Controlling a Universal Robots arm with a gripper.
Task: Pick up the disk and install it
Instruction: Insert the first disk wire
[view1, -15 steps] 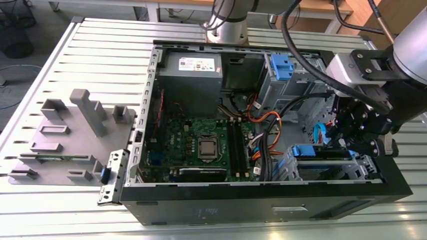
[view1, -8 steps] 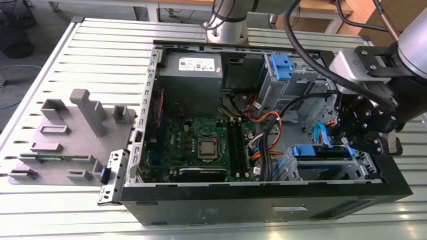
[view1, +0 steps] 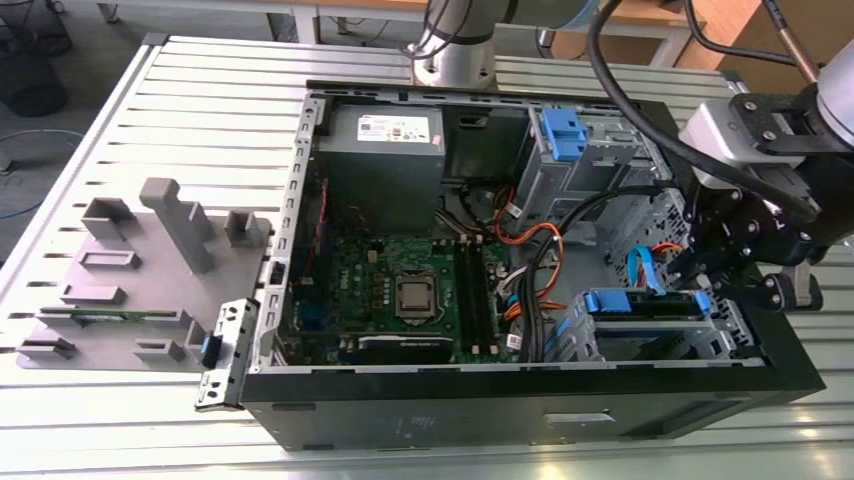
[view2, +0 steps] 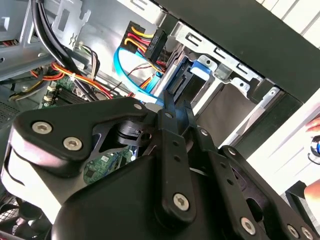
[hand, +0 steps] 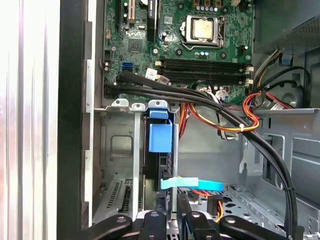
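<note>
The disk (view1: 646, 305) sits edge-up in the lower drive cage (view1: 721, 335) of the open computer case (view1: 534, 405), at the exterior view's right, its blue rail tab (hand: 161, 136) showing between the cage walls in the first wrist view. The claw (hand: 173, 212) hangs just at the disk's rear edge, its fingers (hand: 183, 210) drawn close together around the thin edge; whether they actually pinch it I cannot tell.

The risk here is mostly crowding. A blue data cable (hand: 192, 184) crosses right at the fingertips, and a bundle of black, red and yellow power leads (hand: 225, 117) drapes just above the cage. A push along the rails could snag or kink the blue cable. If the disk is tilted in its guides, it could jam against the cage wall rather than seat.
</note>
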